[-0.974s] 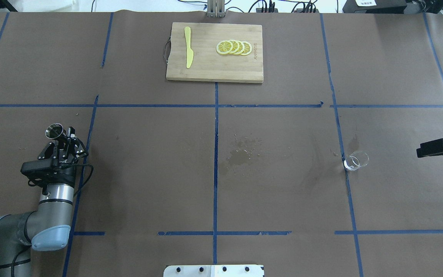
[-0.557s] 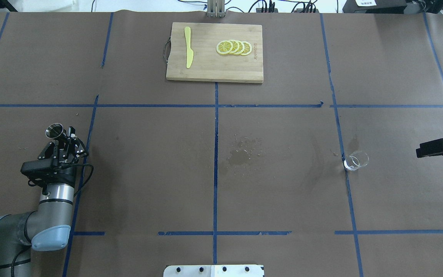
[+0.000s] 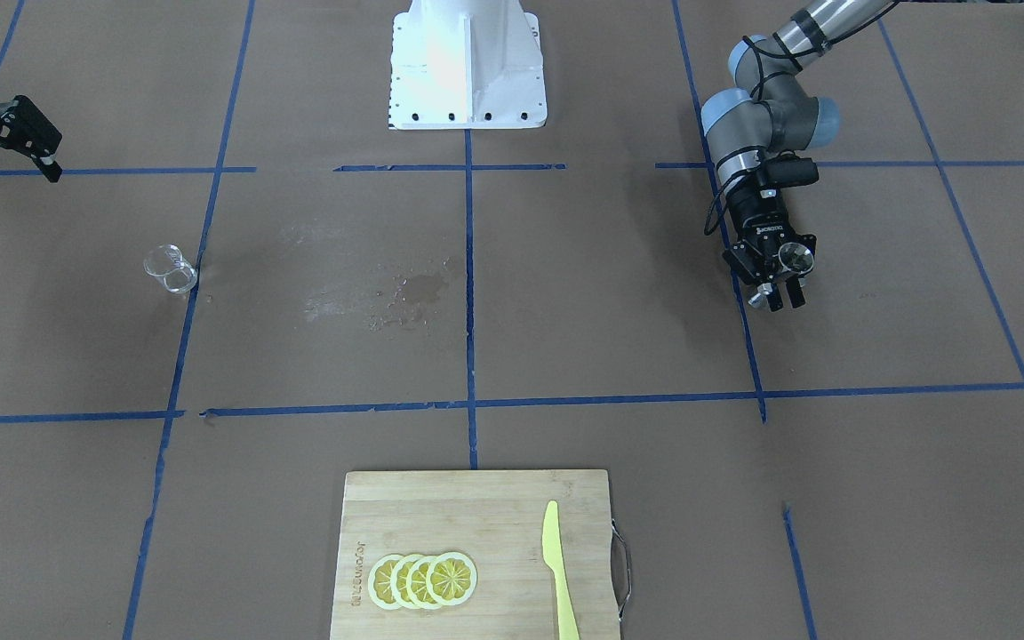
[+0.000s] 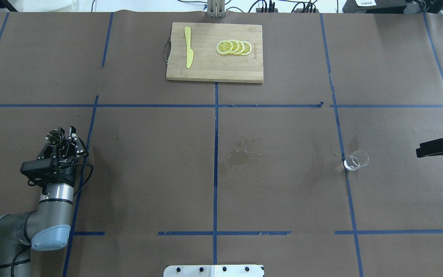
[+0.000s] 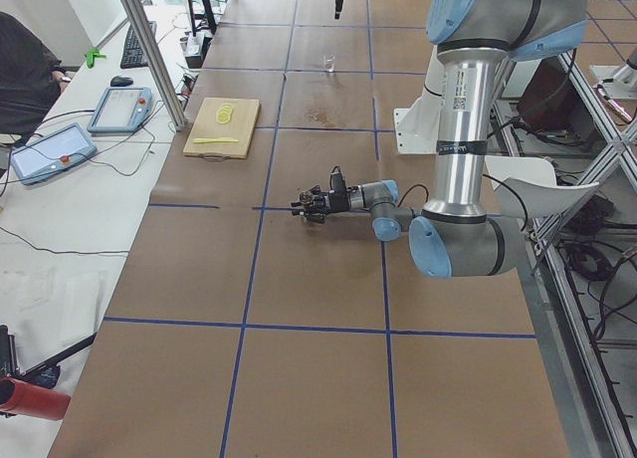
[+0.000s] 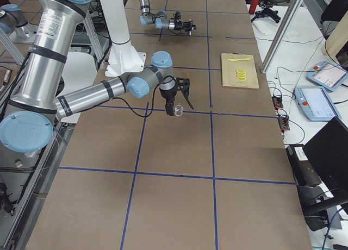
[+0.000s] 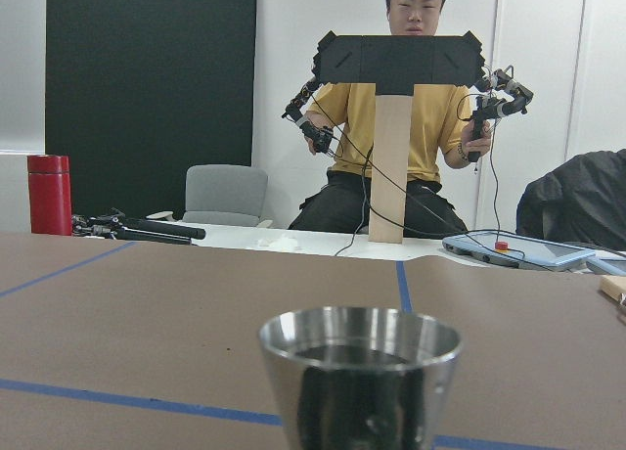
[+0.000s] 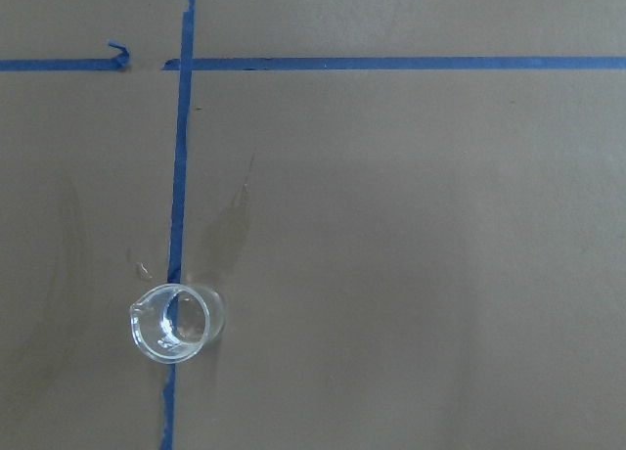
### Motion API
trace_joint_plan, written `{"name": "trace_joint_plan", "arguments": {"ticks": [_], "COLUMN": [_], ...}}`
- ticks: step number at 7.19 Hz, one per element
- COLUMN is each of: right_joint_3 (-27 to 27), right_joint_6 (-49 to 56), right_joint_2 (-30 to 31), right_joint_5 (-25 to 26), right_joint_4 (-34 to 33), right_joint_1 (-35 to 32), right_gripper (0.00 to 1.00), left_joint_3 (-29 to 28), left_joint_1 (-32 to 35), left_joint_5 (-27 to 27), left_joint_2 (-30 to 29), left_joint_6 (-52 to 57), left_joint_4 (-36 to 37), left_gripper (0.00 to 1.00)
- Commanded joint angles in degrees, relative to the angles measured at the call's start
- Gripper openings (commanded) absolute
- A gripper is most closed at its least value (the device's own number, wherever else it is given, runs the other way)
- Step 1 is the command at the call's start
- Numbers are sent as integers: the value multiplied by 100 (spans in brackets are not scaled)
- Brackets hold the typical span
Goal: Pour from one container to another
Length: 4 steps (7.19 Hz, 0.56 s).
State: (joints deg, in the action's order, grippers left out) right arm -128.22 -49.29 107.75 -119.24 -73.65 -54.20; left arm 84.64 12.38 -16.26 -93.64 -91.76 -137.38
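Steel jigger [image 4: 54, 136] sits clamped upright in my left hand [image 4: 64, 133]; my right hand [image 3: 10, 164] hangs spread wide and empty. Upright on a tape line [image 4: 350, 200] of the surface [image 4: 148, 173], the glass beaker [image 4: 356, 160] stands inboard of that right hand, the nearer one, and well apart from the jigger, with only a damp stain [image 4: 240, 154] between.

Robot lab, seemingly: taped table [image 4: 148, 173], pendants [image 5: 119, 108]
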Motion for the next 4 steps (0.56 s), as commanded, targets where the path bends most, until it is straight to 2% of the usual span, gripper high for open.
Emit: {"name": "trace_joint_plan", "arguments": {"ticks": [1, 3, 4], "right_joint_3": [-1, -1, 7], "right_joint_6": [-2, -2, -2], "right_joint_2": [0, 0, 0], "right_joint_5": [-3, -3, -3], "right_joint_4": [0, 0, 0], "right_joint_1": [-3, -3, -3], "right_gripper": [100, 100, 100], "left_joint_3": [0, -17, -18], "left_joint_1": [1, 1, 1], "left_joint_5": [0, 0, 0], "left_joint_2": [4, 4, -5], "left_joint_6": [0, 0, 0], "left_joint_4": [0, 0, 0], "left_gripper": [43, 44, 72]}}
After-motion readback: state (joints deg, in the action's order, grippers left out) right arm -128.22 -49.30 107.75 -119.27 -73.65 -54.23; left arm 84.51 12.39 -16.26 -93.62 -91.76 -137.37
